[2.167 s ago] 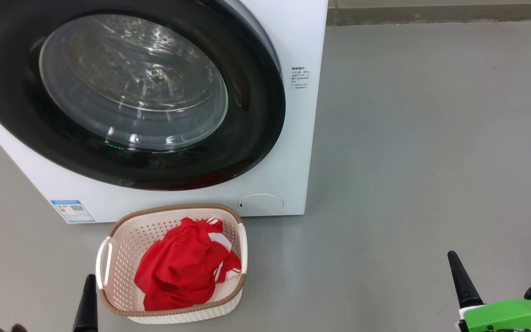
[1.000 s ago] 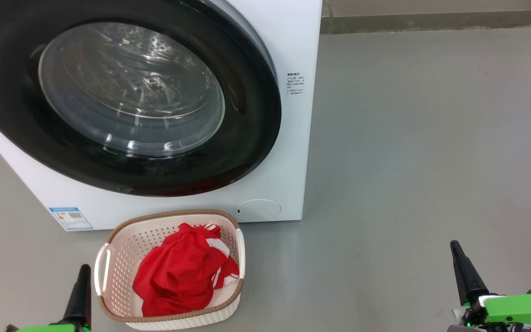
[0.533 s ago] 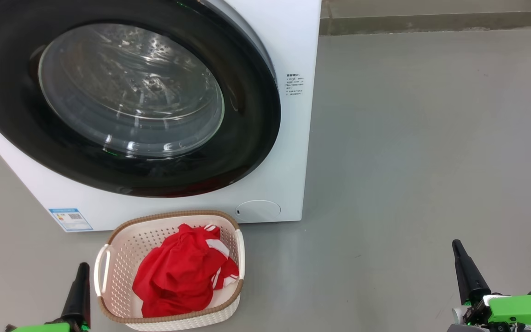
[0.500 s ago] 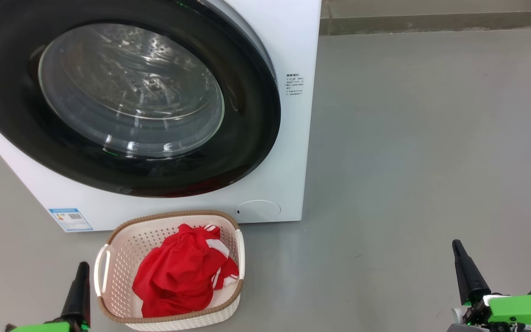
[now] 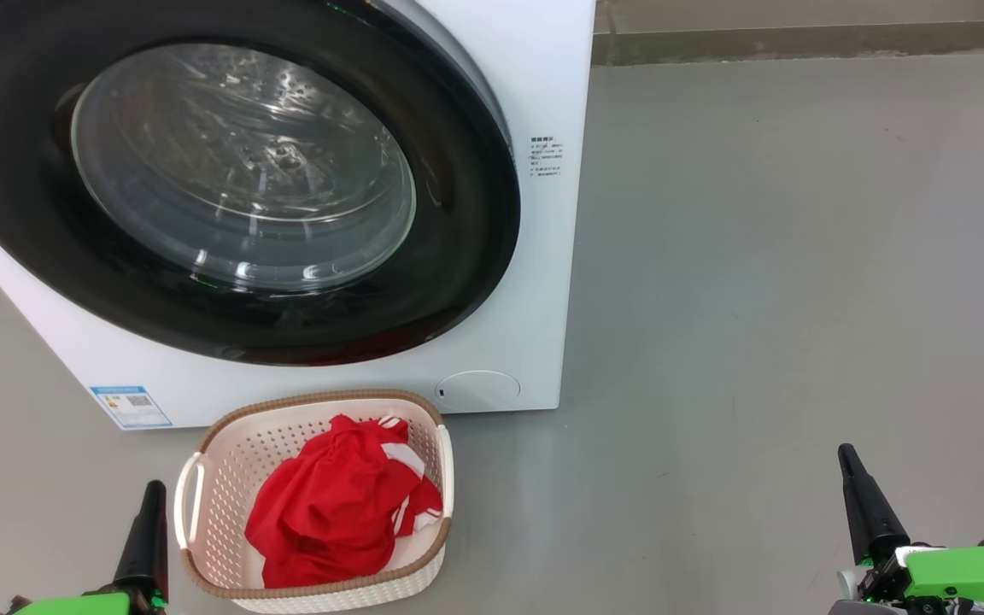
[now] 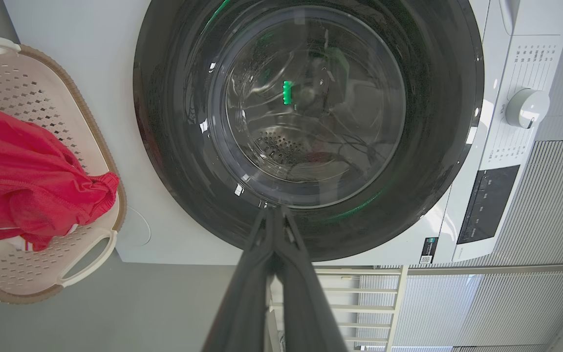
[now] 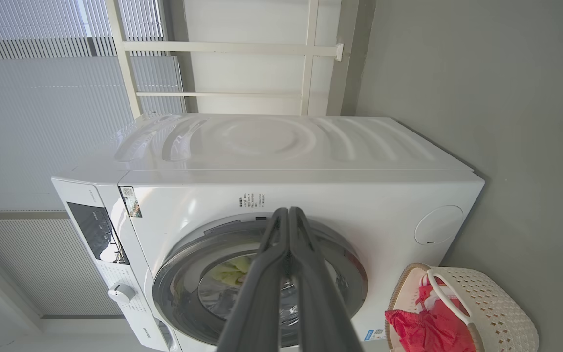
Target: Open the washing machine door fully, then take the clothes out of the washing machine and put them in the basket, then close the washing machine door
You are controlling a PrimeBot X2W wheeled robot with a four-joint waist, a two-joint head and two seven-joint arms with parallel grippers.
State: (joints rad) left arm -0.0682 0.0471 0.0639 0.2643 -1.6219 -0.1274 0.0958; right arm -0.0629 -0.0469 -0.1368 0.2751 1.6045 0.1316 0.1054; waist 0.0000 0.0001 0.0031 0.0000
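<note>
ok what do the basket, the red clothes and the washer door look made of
Cream-white perforated basket: likely moulded matte plastic, going by its punched holes; brown woven-look rim. Bright red clothes: soft knit fabric, crumpled in folds. Large round washing machine door: glossy black rim, probably plastic, around clear glass that mirrors light.

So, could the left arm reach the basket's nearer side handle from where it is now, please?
Probably yes: the left pincer is held well above and back from the basket, with nothing seen between them. Its fingers are shut together, so it would have to open first.
</note>
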